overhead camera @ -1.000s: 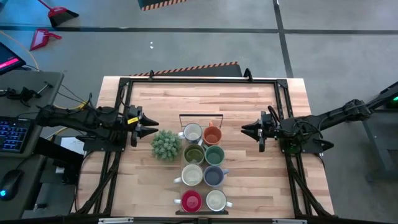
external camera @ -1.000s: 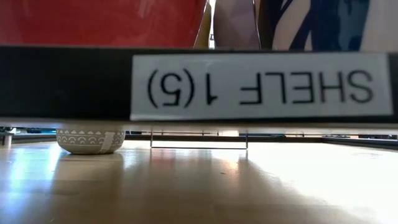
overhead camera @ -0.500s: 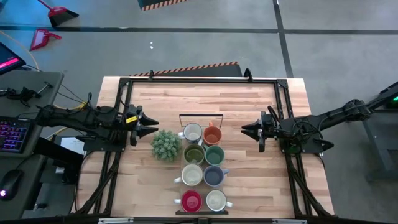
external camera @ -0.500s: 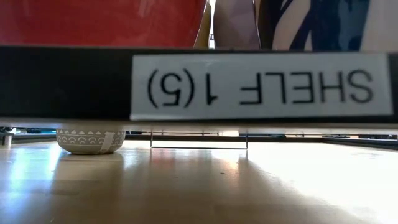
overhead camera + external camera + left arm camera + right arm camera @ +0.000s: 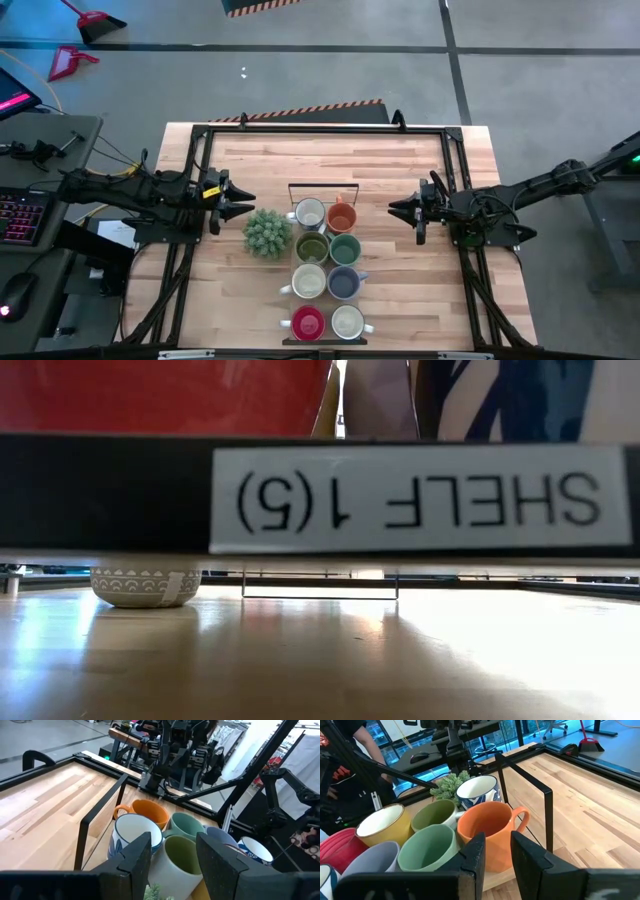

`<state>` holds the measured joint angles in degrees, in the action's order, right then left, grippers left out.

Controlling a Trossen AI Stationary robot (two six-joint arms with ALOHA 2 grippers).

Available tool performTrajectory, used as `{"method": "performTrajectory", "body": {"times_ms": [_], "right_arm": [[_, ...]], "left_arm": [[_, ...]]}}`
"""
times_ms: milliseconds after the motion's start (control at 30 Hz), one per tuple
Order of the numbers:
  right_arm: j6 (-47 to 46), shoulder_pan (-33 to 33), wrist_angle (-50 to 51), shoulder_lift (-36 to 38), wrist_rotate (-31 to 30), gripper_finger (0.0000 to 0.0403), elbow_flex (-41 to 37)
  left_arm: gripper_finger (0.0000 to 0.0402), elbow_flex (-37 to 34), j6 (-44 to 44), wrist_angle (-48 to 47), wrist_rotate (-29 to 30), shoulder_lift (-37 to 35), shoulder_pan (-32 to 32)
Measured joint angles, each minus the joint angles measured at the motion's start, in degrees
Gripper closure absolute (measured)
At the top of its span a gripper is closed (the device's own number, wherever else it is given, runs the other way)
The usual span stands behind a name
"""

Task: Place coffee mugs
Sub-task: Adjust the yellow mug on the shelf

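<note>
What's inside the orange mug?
Nothing shows inside the orange mug. From above its inside looks plain orange. In the right wrist view its near wall hides the bottom, so something small there would be hidden.

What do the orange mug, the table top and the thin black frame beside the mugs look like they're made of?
The round orange handled mug looks like glazed ceramic: smooth, with a soft sheen on its thick wall. The pale table top looks like sealed butcher-block wood, with visible planks and grain. The thin black frame looks like painted metal bar, though plastic can't be ruled out.
</note>
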<state>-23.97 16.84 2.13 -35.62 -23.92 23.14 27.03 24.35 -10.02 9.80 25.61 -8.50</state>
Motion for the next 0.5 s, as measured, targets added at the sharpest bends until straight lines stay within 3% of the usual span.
{"method": "performTrajectory", "body": {"times_ms": [500], "right_arm": [[-1.5,0.0,-0.1,0.0,-2.4,0.0330,0.0]], "left_arm": [[0.0257,0.0,2.1,0.0,0.0,0.0,0.0]]}}
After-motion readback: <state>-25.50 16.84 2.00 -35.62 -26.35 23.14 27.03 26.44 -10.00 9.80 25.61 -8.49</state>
